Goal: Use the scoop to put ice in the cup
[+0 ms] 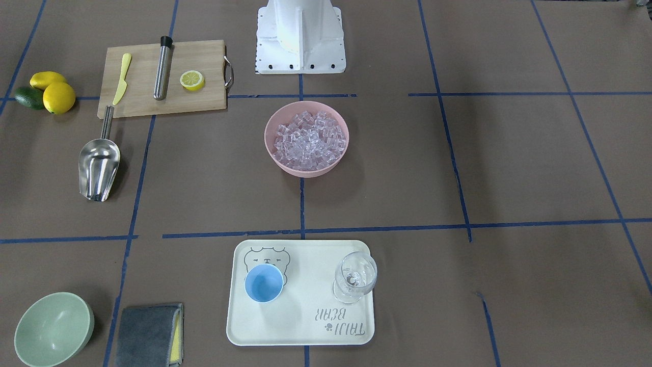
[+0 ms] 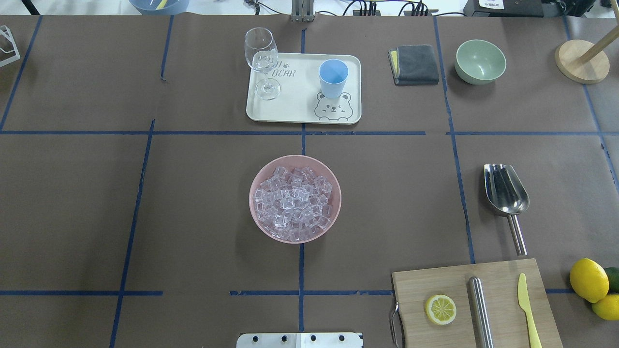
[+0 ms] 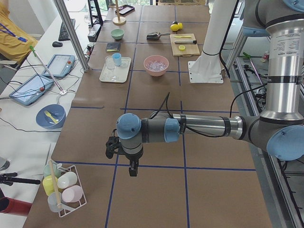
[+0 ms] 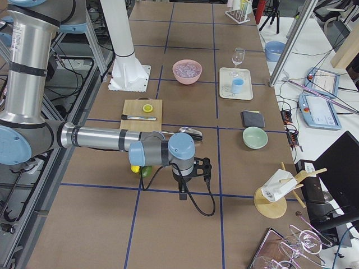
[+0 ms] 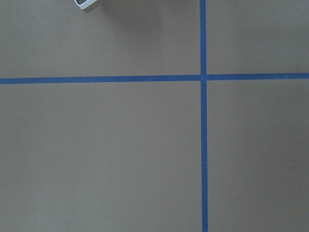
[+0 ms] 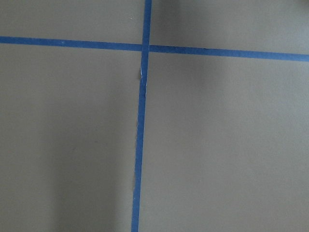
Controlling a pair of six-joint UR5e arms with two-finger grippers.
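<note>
Beyond the right gripper [image 4: 182, 194], its spread impossible to tell, lies the scoop [image 2: 506, 193]; best pinch its thin handle mid-length.

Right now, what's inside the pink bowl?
Clear ice cubes, heaped close to the rim of the pink bowl. Nothing else shows on top of them. The pile covers the bowl's bottom, so anything beneath it can't be seen.
</note>
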